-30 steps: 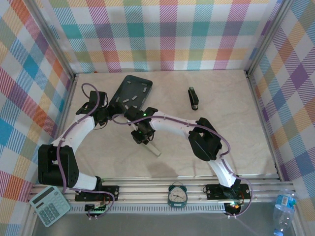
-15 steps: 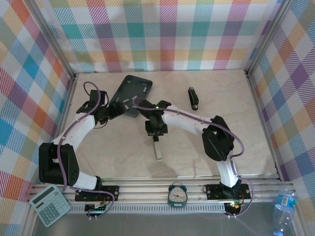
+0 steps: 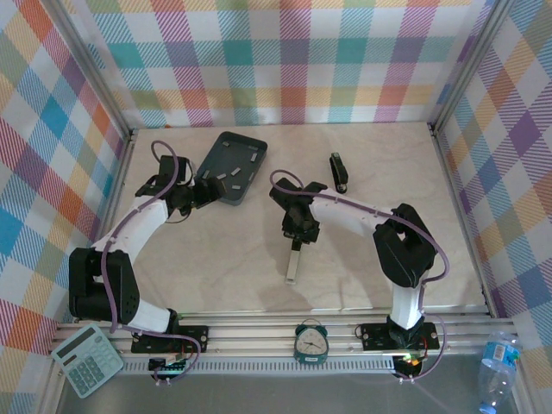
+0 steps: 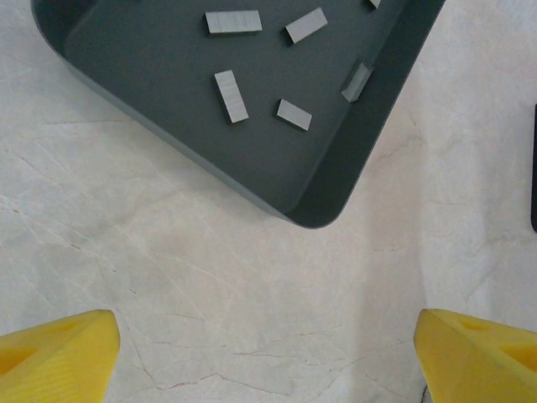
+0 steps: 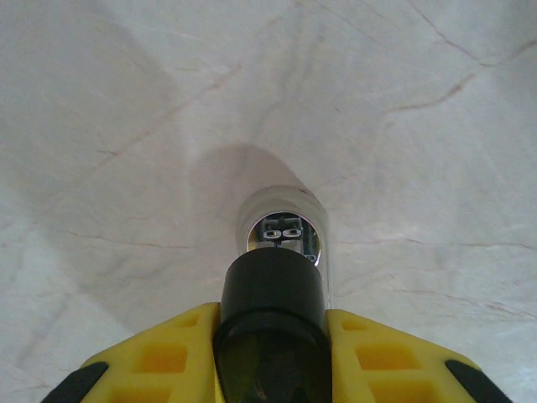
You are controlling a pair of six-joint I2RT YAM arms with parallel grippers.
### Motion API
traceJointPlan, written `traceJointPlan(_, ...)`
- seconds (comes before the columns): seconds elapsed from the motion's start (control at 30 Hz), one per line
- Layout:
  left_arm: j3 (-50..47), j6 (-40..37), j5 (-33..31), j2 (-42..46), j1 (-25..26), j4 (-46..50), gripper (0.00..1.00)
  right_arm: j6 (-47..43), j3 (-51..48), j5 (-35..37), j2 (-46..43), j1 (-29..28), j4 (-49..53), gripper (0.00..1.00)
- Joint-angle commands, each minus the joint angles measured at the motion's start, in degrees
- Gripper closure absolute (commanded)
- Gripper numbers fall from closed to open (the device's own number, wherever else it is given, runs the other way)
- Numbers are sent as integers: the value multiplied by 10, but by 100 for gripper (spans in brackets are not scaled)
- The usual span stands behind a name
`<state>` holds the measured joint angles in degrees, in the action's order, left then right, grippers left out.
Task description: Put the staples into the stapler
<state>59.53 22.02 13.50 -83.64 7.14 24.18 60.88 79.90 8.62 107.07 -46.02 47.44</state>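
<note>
The staples (image 4: 231, 95) lie loose inside the dark grey tray (image 4: 143, 59), scattered flat across its floor, with one leaning on the wall by the tray's near corner. The left hand (image 4: 267, 353) hovers over bare tabletop (image 3: 388, 224) just off that near corner, its yellow fingers (image 4: 54, 357) spread wide and holding nothing. To the right of the tray, well apart from it, lies a small black stapler (image 3: 339, 172). Nearer than the tray and to its right, the right hand (image 3: 296, 231) is clamped on a slim pale stick-like object (image 3: 293, 267). From the wrist it looks like a clear tube with a black collar, though end-on I cannot tell what it is.
</note>
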Motion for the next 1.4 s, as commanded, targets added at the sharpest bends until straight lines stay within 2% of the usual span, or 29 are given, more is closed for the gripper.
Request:
traceJointPlan(0.0,20,-13,3,-9,15,27,9,5,0,-9,6,10,-54,84)
traceJointPlan(0.17,22,-36,-4,-1,27,28,8,-22,29,-22,34,27,-79,80)
traceJointPlan(0.33,33,-52,-8,3,42,53,9,-36,20,-20,22,31,-124,58)
traceJointPlan(0.43,50,-50,-35,3,63,79,9,-62,7,-19,-1,33,-147,51)
traceJointPlan(0.63,94,-38,-62,-24,126,130,11,-116,-69,9,-96,44,-213,49)
traceJointPlan(0.83,134,-17,-67,-71,210,161,14,-139,-166,-5,-185,86,-264,49)
traceJointPlan(1.0,197,-5,-66,-139,265,191,14,-123,-234,-11,-231,113,-276,48)
traceJointPlan(1.13,258,-18,-103,-184,312,225,15,-107,-276,-23,-257,131,-294,48)
traceJointPlan(1.37,313,-26,-116,-262,342,231,20,-110,-326,-9,-301,142,-289,48)
